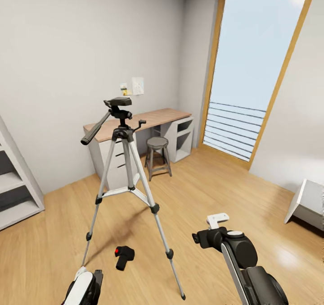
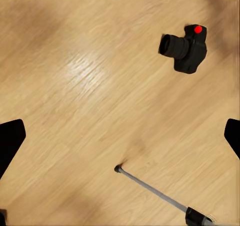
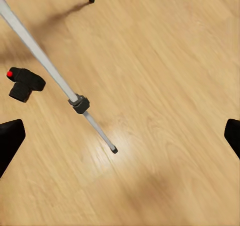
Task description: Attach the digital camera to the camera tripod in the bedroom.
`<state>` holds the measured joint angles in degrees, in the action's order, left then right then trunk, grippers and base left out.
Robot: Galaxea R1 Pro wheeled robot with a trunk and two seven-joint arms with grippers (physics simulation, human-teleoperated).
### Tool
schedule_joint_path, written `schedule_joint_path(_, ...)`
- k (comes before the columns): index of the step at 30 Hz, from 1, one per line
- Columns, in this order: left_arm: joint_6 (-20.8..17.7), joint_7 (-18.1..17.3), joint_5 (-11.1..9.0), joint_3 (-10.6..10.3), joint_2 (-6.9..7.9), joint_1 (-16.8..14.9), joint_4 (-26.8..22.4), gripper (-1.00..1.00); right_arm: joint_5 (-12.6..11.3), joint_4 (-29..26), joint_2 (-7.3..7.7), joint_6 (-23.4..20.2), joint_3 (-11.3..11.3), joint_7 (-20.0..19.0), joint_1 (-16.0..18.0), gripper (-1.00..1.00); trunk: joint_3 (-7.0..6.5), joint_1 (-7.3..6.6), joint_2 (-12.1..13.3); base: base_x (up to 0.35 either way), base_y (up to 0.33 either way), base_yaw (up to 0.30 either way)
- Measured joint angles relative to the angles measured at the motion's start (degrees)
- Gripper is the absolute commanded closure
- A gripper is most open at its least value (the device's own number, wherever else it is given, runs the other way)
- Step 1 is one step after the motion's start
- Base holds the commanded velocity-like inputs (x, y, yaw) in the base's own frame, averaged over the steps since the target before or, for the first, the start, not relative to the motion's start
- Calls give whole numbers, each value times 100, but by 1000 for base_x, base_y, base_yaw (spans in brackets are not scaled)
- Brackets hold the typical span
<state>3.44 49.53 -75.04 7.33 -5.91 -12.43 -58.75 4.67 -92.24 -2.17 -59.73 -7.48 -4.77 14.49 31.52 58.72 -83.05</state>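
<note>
Ahead, head view, camera tripod (image 1: pixel 128 179) stood on the wood floor (image 1: pixel 216 192), digital camera (image 1: pixel 124 256) lay between its legs, left wrist view, left gripper (image 2: pixel 120 141) fingers apart above the floor near the camera, right wrist view, right gripper (image 3: pixel 120 138) fingers apart beside a tripod leg.

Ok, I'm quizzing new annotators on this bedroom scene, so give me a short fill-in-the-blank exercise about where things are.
1. The digital camera lies on the wooden ____.
2. The button on top of the camera is ____.
3. The camera tripod stands on ____ legs.
4. Under the desk stands a round ____.

Missing words: floor; red; three; stool
</note>
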Motion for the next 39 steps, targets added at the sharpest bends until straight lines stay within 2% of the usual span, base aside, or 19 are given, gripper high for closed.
schedule_joint_path(3, 9, 27, -41, 8, -8, -15, -3, -100, -1, 0, 0, -1, 0, 0, 7, -100, 0, 0, 0, 34, 79, -230)
schedule_joint_path(10, 113, 400, -277, 166, -73, -26, -149, -100, -1, 0, 2, -1, 0, -2, 8, -100, 0, 1, 0, 11, 25, -188)
schedule_joint_path(12, 281, 577, -316, 176, -85, -27, -175, -100, -1, 0, 0, -1, -5, -4, 2, -100, 36, 44, -79, 2, 4, -35)
schedule_joint_path(21, 437, 633, -339, 172, -100, -44, -142, -100, -4, -1, -3, -1, -8, -9, 21, -100, 197, 242, -440, 1, 1, -12)
schedule_joint_path(25, 526, 643, -330, 172, -109, -163, -66, -100, -7, -5, -9, -1, -20, -13, 78, -100, 269, 330, -600, 0, 0, -3)
schedule_joint_path(29, 579, 667, -290, 170, -107, -627, 474, -100, -6, -7, -15, -1, -37, -15, 243, -100, 340, 418, -761, 0, 0, -1)
schedule_joint_path(33, 614, 886, -271, 175, -75, -1195, 1064, -100, -2, -8, -17, -1, -42, -16, 407, -100, 412, 506, -921, 0, 0, 0)
schedule_joint_path(34, 615, 888, -271, 176, -75, -1200, 1068, -100, -3, -8, -17, -1, -42, -16, 409, -100, 431, 527, -961, 0, 0, -75)
schedule_joint_path(35, 637, 1079, -260, 181, -39, -1697, 1492, -100, -6, -9, -26, -1, -35, -16, 567, -100, 448, 550, -1001, 0, 0, -89)
schedule_joint_path(36, 632, 1111, -257, 180, -34, -1893, 1538, -100, -8, -9, -40, -1, -35, -16, 593, -100, 465, 571, -1042, 0, 0, -101)
schedule_joint_path(39, 639, 1165, -249, 182, -18, -2083, 1624, -100, -13, -9, -136, -1, -40, -16, 632, -100, 520, 637, -1162, 0, 0, -116)
